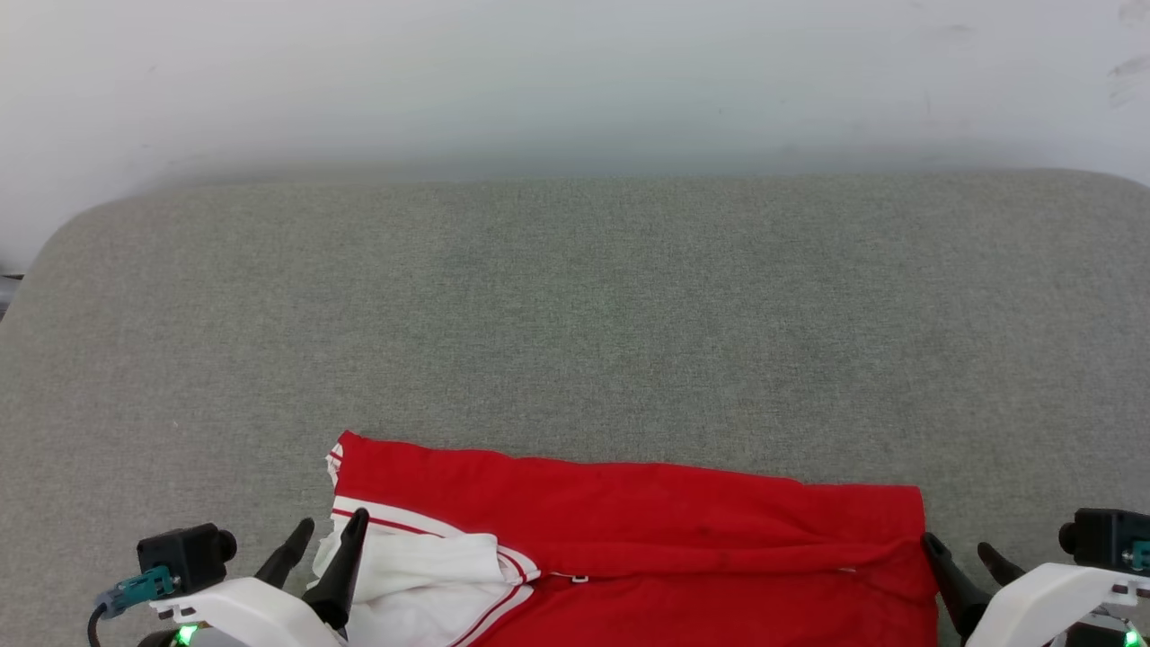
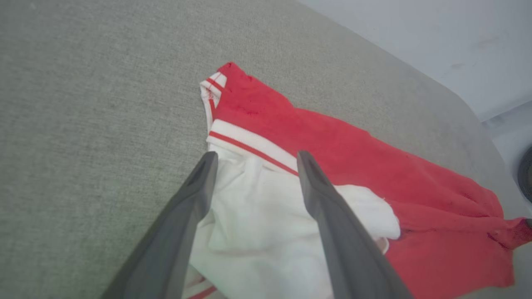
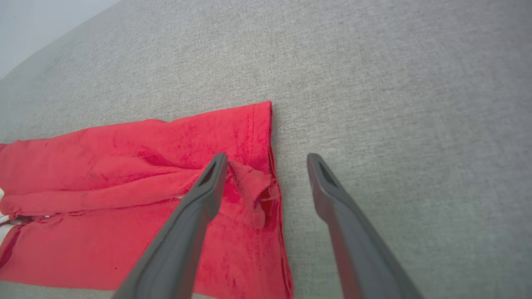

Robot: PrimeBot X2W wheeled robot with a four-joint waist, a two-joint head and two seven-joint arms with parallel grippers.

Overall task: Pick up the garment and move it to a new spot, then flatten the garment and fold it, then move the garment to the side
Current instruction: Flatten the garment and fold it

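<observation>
Garment (image 1: 674,521) lies at bottom centre (white at its left end). Left gripper (image 1: 332,523) and right gripper (image 1: 957,545) flank it, spread and empty. Likely mid-fold; next calls for pinching both ends.

Red garment (image 1: 647,521), white striped-trim panel at its left end, a long creased band on grey surface (image 1: 575,314).

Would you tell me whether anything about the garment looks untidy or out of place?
The garment is not flat: a white panel is bunched at its left end, and a ridge creases the red middle.
</observation>
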